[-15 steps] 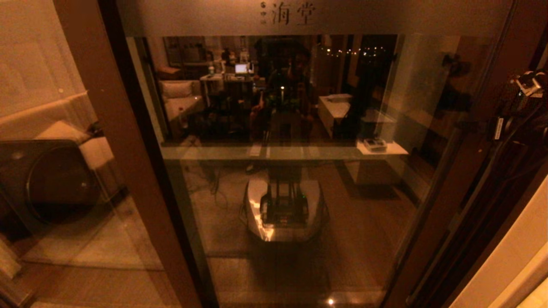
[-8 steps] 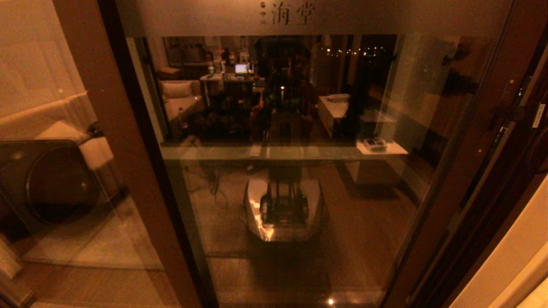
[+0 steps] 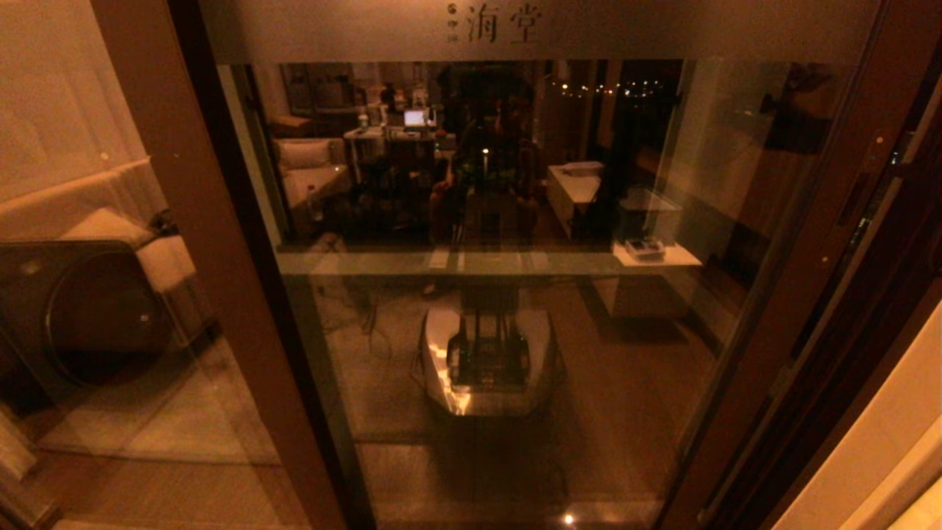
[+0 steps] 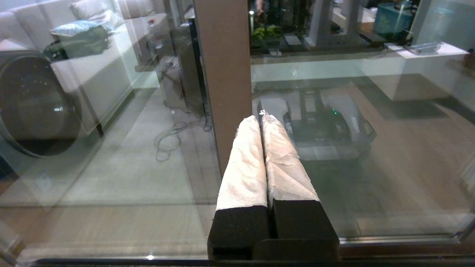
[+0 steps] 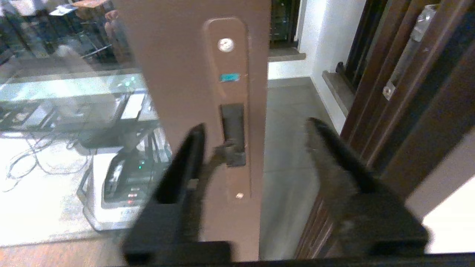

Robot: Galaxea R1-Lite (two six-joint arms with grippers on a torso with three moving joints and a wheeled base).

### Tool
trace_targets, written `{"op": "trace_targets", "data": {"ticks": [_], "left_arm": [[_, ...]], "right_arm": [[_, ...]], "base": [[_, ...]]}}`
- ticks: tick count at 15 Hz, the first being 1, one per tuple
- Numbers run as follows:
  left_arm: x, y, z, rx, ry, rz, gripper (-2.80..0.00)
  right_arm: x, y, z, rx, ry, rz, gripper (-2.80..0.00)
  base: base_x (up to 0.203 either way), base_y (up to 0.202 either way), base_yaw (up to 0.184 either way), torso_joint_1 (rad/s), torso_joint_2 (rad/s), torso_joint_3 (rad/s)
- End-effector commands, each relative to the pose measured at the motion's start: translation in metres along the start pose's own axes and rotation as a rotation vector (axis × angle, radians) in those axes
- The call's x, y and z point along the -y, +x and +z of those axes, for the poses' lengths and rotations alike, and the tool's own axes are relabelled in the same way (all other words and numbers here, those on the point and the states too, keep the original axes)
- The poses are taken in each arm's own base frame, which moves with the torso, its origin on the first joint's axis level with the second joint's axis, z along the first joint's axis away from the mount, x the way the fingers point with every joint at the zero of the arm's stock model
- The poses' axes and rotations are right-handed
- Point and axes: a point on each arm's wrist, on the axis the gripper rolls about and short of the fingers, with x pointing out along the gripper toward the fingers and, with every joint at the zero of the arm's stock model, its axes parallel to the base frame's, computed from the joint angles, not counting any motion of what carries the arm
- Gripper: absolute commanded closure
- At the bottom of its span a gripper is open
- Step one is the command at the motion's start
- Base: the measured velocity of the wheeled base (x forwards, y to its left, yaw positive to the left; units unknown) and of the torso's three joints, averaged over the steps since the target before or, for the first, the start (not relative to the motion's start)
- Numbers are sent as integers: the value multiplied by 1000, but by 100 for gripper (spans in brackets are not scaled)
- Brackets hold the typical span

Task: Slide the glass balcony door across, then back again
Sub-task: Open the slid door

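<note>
With the head view filled edge to edge, there stands the glass balcony door, tall pane in a brown frame, frosted top band with small characters across it, handle stile leaning down the robot's right side close against the dark outer frame. On the robot's left, overlapping, the plain brown-framed panel with a round dark drum seen through it. No arm in the head view at all. Down at the left wrist, left gripper aimed at a brown upright between two panes, white-wrapped fingers pressed flat together, nothing between them, tips just short of the post or touching it: cannot tell which. Over at the right wrist, right gripper facing the handle stile, black jaws spread wide, straddling the narrow dark recessed handle slot, round lock above it. Whether either finger touches the stile, cannot tell.
</note>
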Motion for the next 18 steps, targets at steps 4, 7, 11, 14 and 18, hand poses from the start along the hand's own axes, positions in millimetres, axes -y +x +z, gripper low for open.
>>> {"op": "trace_targets", "data": {"ticks": [4,7,11,14,18], "left_arm": [[1,2,-9,-31,-1,-3,0],[1,2,-9,-31,-1,-3,0],[1,2,-9,-31,-1,-3,0],[1,2,-9,-31,-1,-3,0],[1,2,-9,-31,-1,-3,0]], "right_arm": [[18,23,-11,-21,14,-23,0],[20,23,-10,-18,12,-29,0],[28,36,-18,-33,22,-33,0],[36,54,-30,-50,43,-29,0],[31,71,-40,-65,91,4,0]], "base": [[0,0,0,0,0,0],[0,0,0,0,0,0],[0,0,0,0,0,0],[0,0,0,0,0,0],[0,0,0,0,0,0]]}}
